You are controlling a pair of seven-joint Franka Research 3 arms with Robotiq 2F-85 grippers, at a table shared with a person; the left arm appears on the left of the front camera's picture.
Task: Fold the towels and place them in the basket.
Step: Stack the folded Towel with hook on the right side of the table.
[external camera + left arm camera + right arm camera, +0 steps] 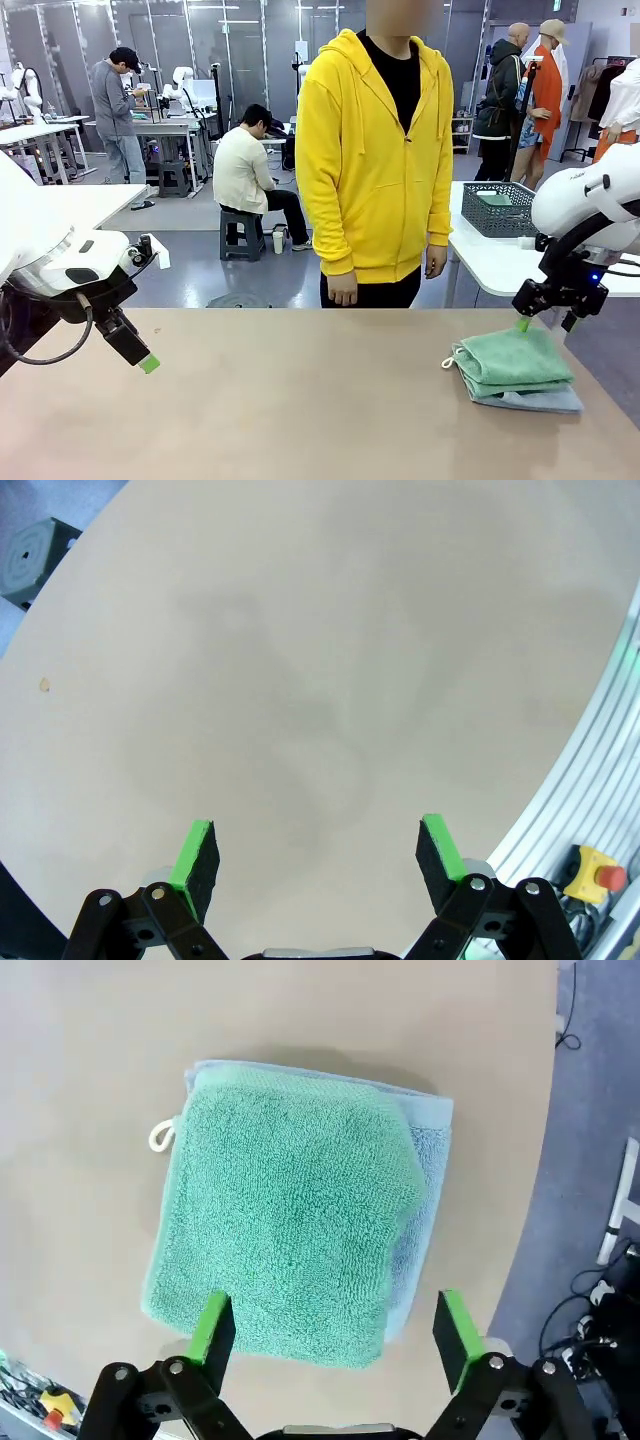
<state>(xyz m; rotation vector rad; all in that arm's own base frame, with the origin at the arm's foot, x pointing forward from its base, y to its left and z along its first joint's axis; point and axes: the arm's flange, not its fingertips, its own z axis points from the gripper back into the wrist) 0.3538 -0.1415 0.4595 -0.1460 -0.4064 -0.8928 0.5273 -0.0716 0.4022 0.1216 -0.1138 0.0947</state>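
- The right gripper [541, 323] hangs well above the near side of the towels [512, 368], at the right side of the table [300, 400].
- From the right wrist, its two green pads [212, 1325] are wide apart with nothing between them. It is open.
- The towels are folded and stacked. A green towel [285, 1220] lies on top of a blue towel [425, 1160].
- The blue one sticks out along one side and one end of the green one.
- A small white loop [160, 1137] pokes out at a corner of the stack.
- The stack sits near the table's right edge.
- The left gripper [320, 855] is over bare table on the left side, far from the towels.
- Its pads [195, 850] are wide apart too, and it holds nothing.
- The basket [498, 208] stands on a white table behind, to the right of the person [375, 150]. Something green lies inside it.
- The person in a yellow hoodie stands at the far side with hands [342, 290] down by the sides, holding nothing.
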